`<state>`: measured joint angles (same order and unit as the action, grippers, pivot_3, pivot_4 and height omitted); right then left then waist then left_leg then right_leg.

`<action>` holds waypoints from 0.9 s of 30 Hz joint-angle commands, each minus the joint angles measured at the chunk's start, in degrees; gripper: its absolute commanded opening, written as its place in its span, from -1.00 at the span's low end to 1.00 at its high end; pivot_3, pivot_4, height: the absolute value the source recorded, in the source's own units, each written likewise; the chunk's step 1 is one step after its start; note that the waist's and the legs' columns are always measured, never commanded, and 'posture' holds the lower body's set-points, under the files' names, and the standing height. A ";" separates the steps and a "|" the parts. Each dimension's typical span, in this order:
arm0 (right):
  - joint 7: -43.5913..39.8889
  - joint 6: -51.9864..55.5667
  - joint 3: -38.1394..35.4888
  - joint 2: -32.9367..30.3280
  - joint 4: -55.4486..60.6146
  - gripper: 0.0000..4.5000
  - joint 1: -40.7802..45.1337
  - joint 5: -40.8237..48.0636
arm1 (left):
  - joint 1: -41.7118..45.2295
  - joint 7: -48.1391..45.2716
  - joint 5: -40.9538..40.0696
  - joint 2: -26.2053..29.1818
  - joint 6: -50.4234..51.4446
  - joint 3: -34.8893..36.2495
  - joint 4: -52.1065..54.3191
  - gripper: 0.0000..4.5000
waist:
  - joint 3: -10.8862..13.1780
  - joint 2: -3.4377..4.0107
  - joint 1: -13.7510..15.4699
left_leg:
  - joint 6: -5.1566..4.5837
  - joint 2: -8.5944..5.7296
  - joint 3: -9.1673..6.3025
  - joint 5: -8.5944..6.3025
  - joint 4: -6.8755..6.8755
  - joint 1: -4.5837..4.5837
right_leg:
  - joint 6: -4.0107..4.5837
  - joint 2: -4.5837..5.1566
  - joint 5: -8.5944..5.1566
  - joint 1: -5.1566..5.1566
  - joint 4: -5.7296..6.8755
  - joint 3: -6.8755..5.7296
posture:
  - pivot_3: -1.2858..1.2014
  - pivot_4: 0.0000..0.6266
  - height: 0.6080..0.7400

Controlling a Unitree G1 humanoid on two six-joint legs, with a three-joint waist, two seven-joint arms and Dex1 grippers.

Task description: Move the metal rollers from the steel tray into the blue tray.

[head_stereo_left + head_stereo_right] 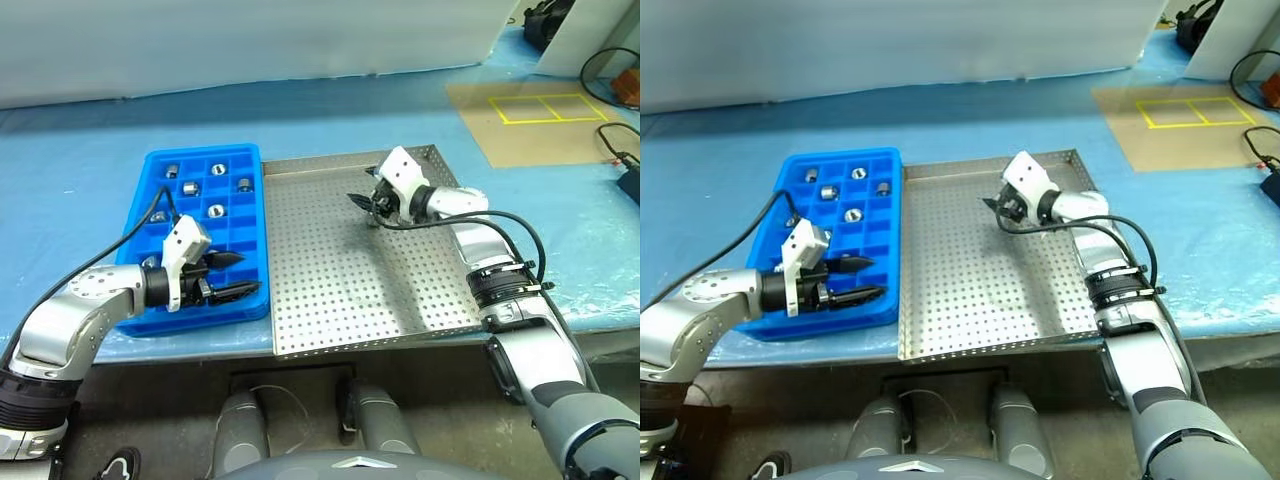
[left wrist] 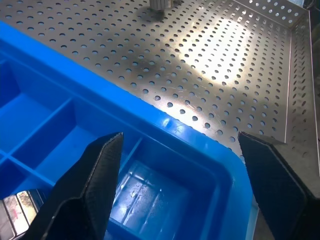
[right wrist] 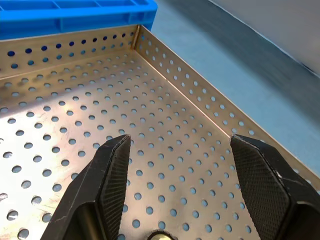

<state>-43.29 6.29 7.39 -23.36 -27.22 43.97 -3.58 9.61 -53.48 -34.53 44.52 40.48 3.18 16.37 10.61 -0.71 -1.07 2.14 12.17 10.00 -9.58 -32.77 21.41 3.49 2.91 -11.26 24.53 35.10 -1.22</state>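
Rollers sit in the blue tray; one lies under the right gripper on the steel tray.

Nearest, the left gripper (image 1: 228, 275) hovers with fingers spread and empty over the near right corner of the blue tray (image 1: 252, 160), a gridded bright blue plastic tray. Several metal rollers (image 1: 215, 211), small shiny short cylinders with a central hole, sit in its farther cells, well apart from those fingers. Farther on, the right gripper (image 3: 175, 160) is open and empty above the perforated steel tray (image 1: 330, 300), a roller's edge (image 3: 159, 235) just beneath between its fingers.
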 commanded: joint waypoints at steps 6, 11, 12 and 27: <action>3.72 -0.30 -2.31 -0.37 -5.33 0.44 -1.71 1.32 | 1.20 -1.83 1.63 0.22 -1.88 -0.80 -0.80 0.73 | 0.00 0.00 0.08 | -0.03 -0.02 0.00 -0.02 -0.08 0.01 | 0.00 0.03 0.00 -0.04 0.00 0.00 | -0.20 -0.52 1.00; 2.61 -0.45 -0.78 0.02 -2.30 0.44 -3.31 1.40 | 0.35 -1.86 1.96 0.18 -2.04 -0.57 -0.45 0.73 | 0.01 0.01 -0.05 | -0.03 0.01 0.00 -0.02 -0.06 0.00 | 0.00 0.00 0.00 -0.04 0.00 0.00 | -0.19 -0.52 1.00; 2.40 0.56 -1.11 0.48 -1.83 0.44 -3.57 2.13 | 0.08 -1.77 1.97 0.11 -2.09 -0.58 -0.32 0.73 | 0.01 0.01 -0.02 | -0.03 0.02 0.00 -0.02 -0.05 0.00 | 0.00 0.00 0.00 -0.04 0.00 0.00 | -0.19 -0.52 1.00; 6.67 4.69 -4.48 2.94 -9.35 0.44 -3.05 4.41 | -0.81 -0.87 2.33 -0.60 -2.12 -0.79 0.11 0.73 | 0.00 0.02 0.18 | -0.04 0.00 0.00 -0.02 -0.08 -0.06 | 0.01 0.02 0.01 -0.13 0.01 -0.01 | -0.19 -0.52 1.00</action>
<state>-37.42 10.81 4.43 -20.26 -35.83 40.07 -0.02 8.76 -54.48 -32.37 43.86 39.01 1.86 15.08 10.61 -0.68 -0.89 2.11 12.17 10.00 -9.61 -32.85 21.34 3.50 2.93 -11.25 24.40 35.11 -1.23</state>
